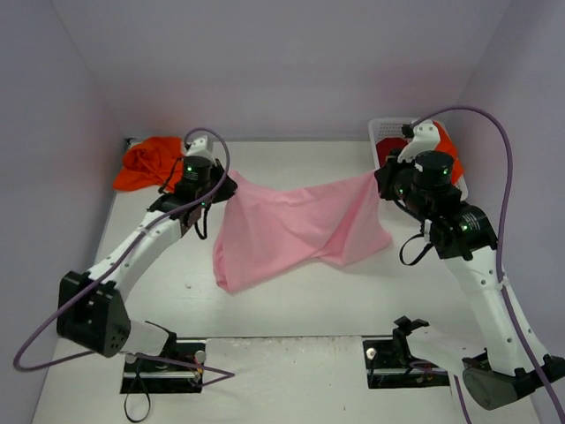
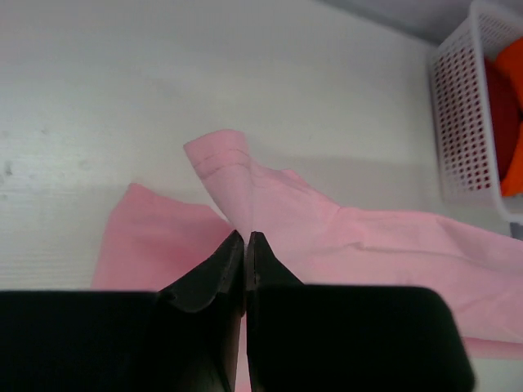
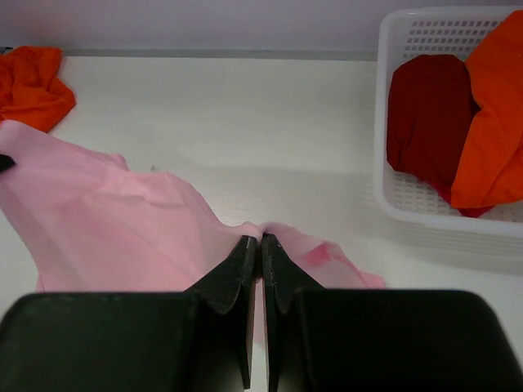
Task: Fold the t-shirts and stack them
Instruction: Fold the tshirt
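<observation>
Light pink soft cloth t-shirt (image 1: 291, 230) draped mid-worktop (image 1: 291, 309), far edge pinched by left pincer (image 2: 246, 237) and right pincer (image 3: 261, 241). Spreading step judged in hand; flat, even lay-down called for next.

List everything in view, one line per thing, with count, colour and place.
Table: one, white, under everything.
Basket: one, white latticed plastic, far right of the table.
Pink t-shirt: one, light pink, spread across the table's middle, held up at both ends.
Loose orange t-shirt: one, bright orange, crumpled at the table's far left corner.
Dark red t-shirt: one, dark red, inside the basket.
Second orange t-shirt: one, bright orange, in the basket beside the dark red one.
Cables: two, purple, one looping off each arm.
Left gripper: one, black, shut on the pink t-shirt's left end.
Right gripper: one, black, shut on its right end.
</observation>
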`<move>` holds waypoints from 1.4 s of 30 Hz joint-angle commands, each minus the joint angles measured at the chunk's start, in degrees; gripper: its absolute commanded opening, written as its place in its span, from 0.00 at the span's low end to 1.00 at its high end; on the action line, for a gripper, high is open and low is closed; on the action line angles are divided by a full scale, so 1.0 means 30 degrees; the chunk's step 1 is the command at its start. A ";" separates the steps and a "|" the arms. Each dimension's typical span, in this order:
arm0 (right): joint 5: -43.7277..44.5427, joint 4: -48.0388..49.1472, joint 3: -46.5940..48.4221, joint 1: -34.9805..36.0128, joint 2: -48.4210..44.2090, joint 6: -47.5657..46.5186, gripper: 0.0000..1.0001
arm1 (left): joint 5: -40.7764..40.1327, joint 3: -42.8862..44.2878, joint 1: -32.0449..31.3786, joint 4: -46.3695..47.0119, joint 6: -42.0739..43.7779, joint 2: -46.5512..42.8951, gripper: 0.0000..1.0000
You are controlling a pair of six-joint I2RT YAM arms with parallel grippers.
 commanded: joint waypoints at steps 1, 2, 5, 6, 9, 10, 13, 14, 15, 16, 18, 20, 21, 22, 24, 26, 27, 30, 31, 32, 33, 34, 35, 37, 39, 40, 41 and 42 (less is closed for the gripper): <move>0.0389 0.0935 0.0434 0.0150 -0.0709 -0.0300 0.00 | -0.1676 0.1292 0.0533 -0.1658 0.1100 -0.2391 0.00; 0.0418 0.0905 0.0434 0.0150 -0.0768 -0.0272 0.00 | -0.1942 0.1438 0.0681 -0.1807 0.1188 -0.3236 0.00; 0.0331 0.0817 0.0434 0.0150 -0.0973 -0.0213 0.00 | -0.2527 0.1790 0.1121 -0.2626 0.1715 -0.4702 0.00; 0.0273 0.0788 0.0492 0.0179 -0.1061 -0.0184 0.00 | -0.2763 0.2226 0.1180 -0.3180 0.2036 -0.4970 0.00; -0.0368 0.0759 0.0610 0.0150 -0.1004 -0.0096 0.00 | -0.3467 0.3251 0.1181 -0.4206 0.2564 -0.6055 0.00; -0.0517 0.0759 0.0610 0.0150 -0.0974 -0.0037 0.00 | -0.3584 0.3546 0.1181 -0.4414 0.2682 -0.6318 0.00; -0.1688 0.0817 0.0698 0.0179 -0.1032 0.0372 0.00 | -0.4082 0.4540 0.1181 -0.5028 0.3093 -0.7575 0.00; -0.1923 0.0875 0.0756 0.0179 -0.1061 0.0605 0.00 | -0.4199 0.4835 0.1181 -0.5176 0.3209 -0.7812 0.00; -0.2157 0.0905 0.0931 0.0179 -0.1091 0.0637 0.00 | -0.4230 0.5128 0.1181 -0.5265 0.3327 -0.8018 0.00; -0.2362 0.0905 0.1077 0.0179 -0.1149 0.0666 0.00 | -0.4114 0.5769 0.1181 -0.5469 0.3560 -0.8194 0.00; -0.2336 0.0876 0.1458 0.0209 -0.1295 0.0579 0.00 | -0.3880 0.6475 0.1181 -0.5675 0.3708 -0.8575 0.00; -0.2277 0.0759 0.2277 0.0208 -0.1412 0.0491 0.00 | -0.3265 0.7443 0.1181 -0.5909 0.3884 -0.8898 0.00; -0.2306 0.0730 0.2599 0.0209 -0.1413 0.0403 0.00 | -0.3060 0.7707 0.1181 -0.5968 0.3971 -0.9044 0.00; -0.2306 0.0671 0.3182 0.0180 -0.1442 0.0403 0.00 | -0.2797 0.7912 0.1181 -0.5940 0.4059 -0.9335 0.00; -0.2539 0.0554 0.3626 0.0179 -0.1704 0.0461 0.00 | -0.2503 0.8557 0.1181 -0.6084 0.4177 -0.9659 0.00; -0.2802 0.0524 0.4008 0.0180 -0.1910 0.0578 0.00 | -0.2036 0.9228 0.1181 -0.6319 0.4236 -1.0068 0.00; -0.2862 0.0524 0.4096 0.0208 -0.2172 0.0607 0.00 | -0.1859 0.9436 0.1181 -0.6552 0.4265 -1.0216 0.00; -0.3445 0.0495 0.4359 0.0179 -0.2671 0.0637 0.00 | -0.1359 1.0225 0.1181 -0.7137 0.4236 -1.0626 0.00; -0.3738 0.0524 0.4447 0.0179 -0.2818 0.0550 0.00 | -0.0779 1.0316 0.1181 -0.7257 0.4178 -1.0946 0.00; -0.4292 0.0524 0.4651 0.0208 -0.3051 0.0491 0.00 | -0.0425 1.0433 0.1181 -0.7548 0.4119 -1.1095 0.00; -0.4501 0.0524 0.4769 0.0180 -0.3199 0.0461 0.00 | -0.0305 1.0782 0.1181 -0.7725 0.4003 -1.1386 0.00; -0.4706 0.0524 0.4886 0.0150 -0.3374 0.0345 0.00 | -0.0130 1.0959 0.1181 -0.7842 0.3915 -1.1563 0.00; -0.4998 0.0524 0.5120 0.0179 -0.3608 0.0315 0.00 | 0.0133 1.1135 0.1181 -0.8076 0.3827 -1.1681 0.00; -0.5206 0.0524 0.5471 0.0150 -0.3785 0.0373 0.00 | 0.0427 1.1750 0.1181 -0.8253 0.3651 -1.2033 0.00; -0.5410 0.0495 0.5649 0.0150 -0.3991 0.0461 0.00 | 0.0983 1.2276 0.1181 -0.8546 0.3475 -1.2179 0.00; -0.5498 0.0495 0.5707 0.0121 -0.4078 0.0519 0.00 | 0.1130 1.2396 0.1181 -0.8692 0.3416 -1.2238 0.00; -0.5586 0.0495 0.5737 0.0121 -0.4253 0.0607 0.00 | 0.1305 1.2513 0.1181 -0.8954 0.3358 -1.2268 0.00; -0.5877 0.0495 0.5737 0.0121 -0.4371 0.0637 0.00 | 0.1365 1.2601 0.1181 -0.9015 0.3299 -1.2471 0.00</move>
